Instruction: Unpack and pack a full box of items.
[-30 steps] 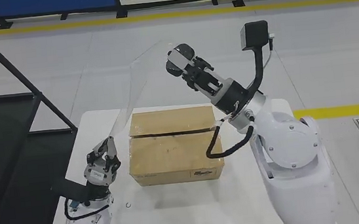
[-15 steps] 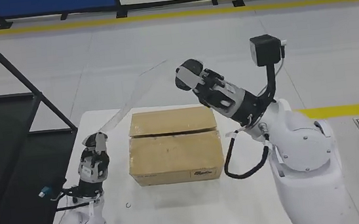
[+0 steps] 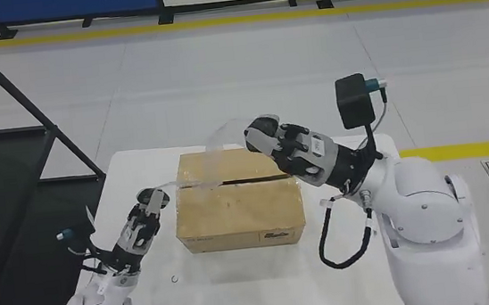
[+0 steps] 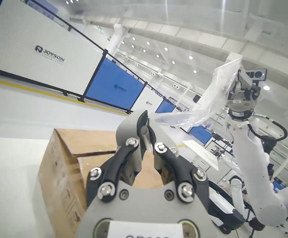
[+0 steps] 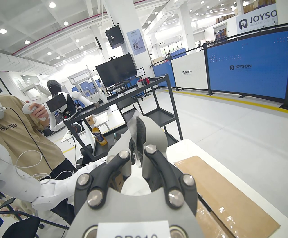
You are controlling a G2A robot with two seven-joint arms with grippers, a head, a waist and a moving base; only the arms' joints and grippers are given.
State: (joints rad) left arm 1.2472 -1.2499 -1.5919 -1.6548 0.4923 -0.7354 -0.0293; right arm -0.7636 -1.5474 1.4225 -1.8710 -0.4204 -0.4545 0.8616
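Left tool clamped on one end of clear plastic film, near counter left edge. Right tool clamped on other end, above box far edge. Film faint from top, plain in my left wrist view. Box mid-counter.

One brown cardboard box, one clear plastic film, one tiny dark ring, one white counter, and two grippers: left gripper, right gripper.
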